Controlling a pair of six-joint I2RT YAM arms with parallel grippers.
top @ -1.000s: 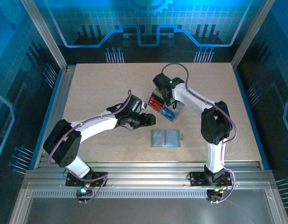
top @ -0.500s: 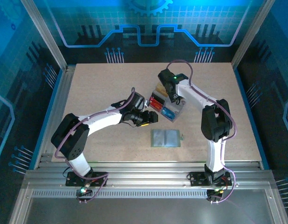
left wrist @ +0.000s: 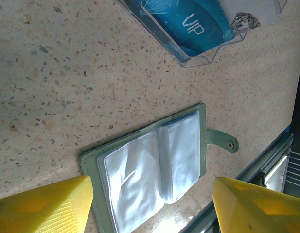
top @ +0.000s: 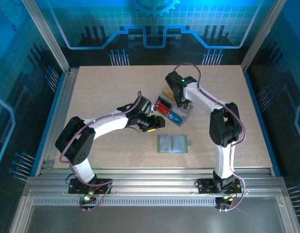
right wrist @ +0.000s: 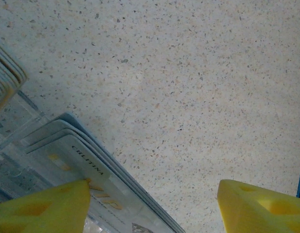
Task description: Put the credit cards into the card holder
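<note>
**Hands regroup at the tray; no card lifted yet**

Top view: over the last second the right hand [top: 180, 100] has shifted slightly over the far right part of the clear plastic compartmented tray [top: 185, 116]. That has uncovered the tan-gold stack in the far corner. The left arm has swung its elbow in, and the left hand [top: 158, 122] now sits just beside the tray's left edge. The thin rectangular plastic credit cards [top: 163, 107] all lie in the tray. The flat sage-green folding card holder [top: 173, 143] has not moved. It rests on the speckled beige worktop [top: 106, 92], near the tray on the arm-base side and apart from it. So the first pick is probably still to come, with the right hand lining up over a stack.

Left wrist view: the left hand [left wrist: 152, 184] is released, its yellow fingers [left wrist: 47, 204] spread wide with nothing between them. Below it the card holder [left wrist: 150, 170] lies open with its green cover down. Its clear, slightly rumpled plastic sleeves [left wrist: 181, 145] face up and look empty. A small snap tab [left wrist: 222, 141] juts from one side edge. A blue card marked VIP stands in the tray [left wrist: 208, 56] compartment nearest the holder.

Right wrist view: the right hand [right wrist: 152, 187] is likewise spread and empty. One finger hangs over a pale grey-white stack of credit cards [right wrist: 77, 160] in the tray, with worktop [right wrist: 188, 73] beyond it.
</note>
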